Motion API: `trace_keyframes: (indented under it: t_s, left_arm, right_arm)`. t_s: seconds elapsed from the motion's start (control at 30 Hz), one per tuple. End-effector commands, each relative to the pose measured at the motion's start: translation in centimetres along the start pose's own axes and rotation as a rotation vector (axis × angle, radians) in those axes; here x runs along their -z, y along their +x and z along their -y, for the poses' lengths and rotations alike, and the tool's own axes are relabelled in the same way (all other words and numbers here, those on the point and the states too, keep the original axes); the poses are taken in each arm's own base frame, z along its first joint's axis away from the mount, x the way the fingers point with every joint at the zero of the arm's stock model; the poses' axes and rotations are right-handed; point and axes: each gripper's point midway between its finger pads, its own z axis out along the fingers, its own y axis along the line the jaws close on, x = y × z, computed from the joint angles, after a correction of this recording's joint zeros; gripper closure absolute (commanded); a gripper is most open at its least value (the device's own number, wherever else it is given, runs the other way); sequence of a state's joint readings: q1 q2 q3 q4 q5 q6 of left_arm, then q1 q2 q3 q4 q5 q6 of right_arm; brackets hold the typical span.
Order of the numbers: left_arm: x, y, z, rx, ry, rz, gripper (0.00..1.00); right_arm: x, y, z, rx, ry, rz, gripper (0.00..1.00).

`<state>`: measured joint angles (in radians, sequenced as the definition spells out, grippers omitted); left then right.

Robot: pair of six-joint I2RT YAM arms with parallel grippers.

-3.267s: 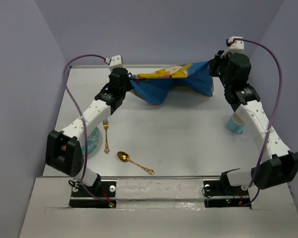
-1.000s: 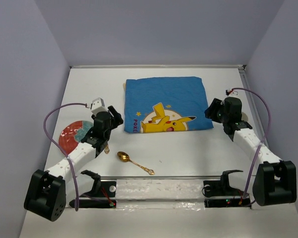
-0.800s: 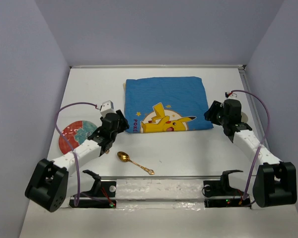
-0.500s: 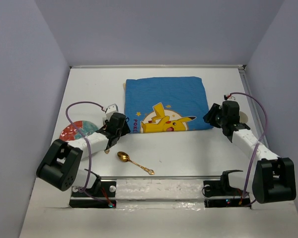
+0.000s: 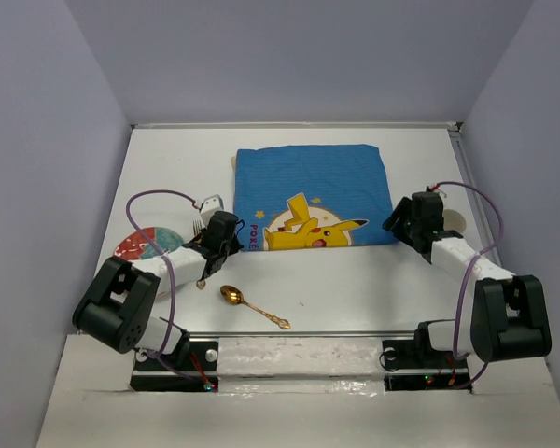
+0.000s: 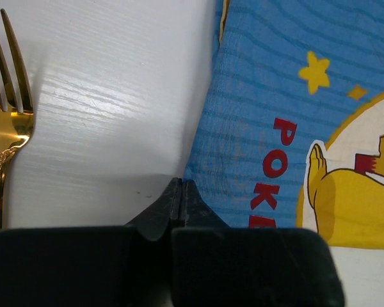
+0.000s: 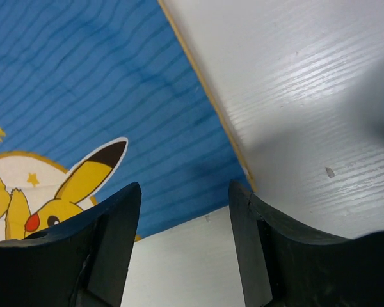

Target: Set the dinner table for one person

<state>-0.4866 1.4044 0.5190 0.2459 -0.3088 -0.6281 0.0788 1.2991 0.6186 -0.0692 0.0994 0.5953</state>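
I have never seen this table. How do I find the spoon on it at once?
On the white dinner table, look toward the near edge, just in front of the left corner of the blue Pikachu placemat. The spoon lies there slanted, on bare surface. It is gold like the fork nearby, but it ends in a round bowl, not tines.

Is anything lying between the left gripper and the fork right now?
Nothing visible does. The left gripper is shut at the mat's left edge. The fork lies off to its left in the wrist view, with only bare table between them.
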Motion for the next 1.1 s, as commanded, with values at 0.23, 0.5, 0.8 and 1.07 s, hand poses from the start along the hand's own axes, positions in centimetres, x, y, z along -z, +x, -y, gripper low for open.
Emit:
trace_keyframes:
  t_s: [0.23, 0.5, 0.8, 1.07]
  left_arm:
    - [1.2, -1.5, -0.6, 0.043, 0.010, 0.061, 1.00]
    - [1.9, -1.3, -1.8, 0.083, 0.006, 0.054, 1.00]
    - [2.8, -0.7, -3.3, 0.166, 0.045, 0.033, 1.00]
    - [3.4, 0.5, -3.4, 0.175, 0.078, 0.005, 1.00]
  right_arm:
    - [-1.5, 2.6, 1.9, -0.097, 0.091, -0.066, 0.40]
    - [-1.2, 5.2, 1.8, -0.136, 0.043, -0.136, 0.73]
    - [0.5, 8.0, 0.3, -0.200, -0.080, -0.237, 0.93]
    - [2.4, 8.9, 1.2, -0.189, -0.108, -0.211, 0.97]
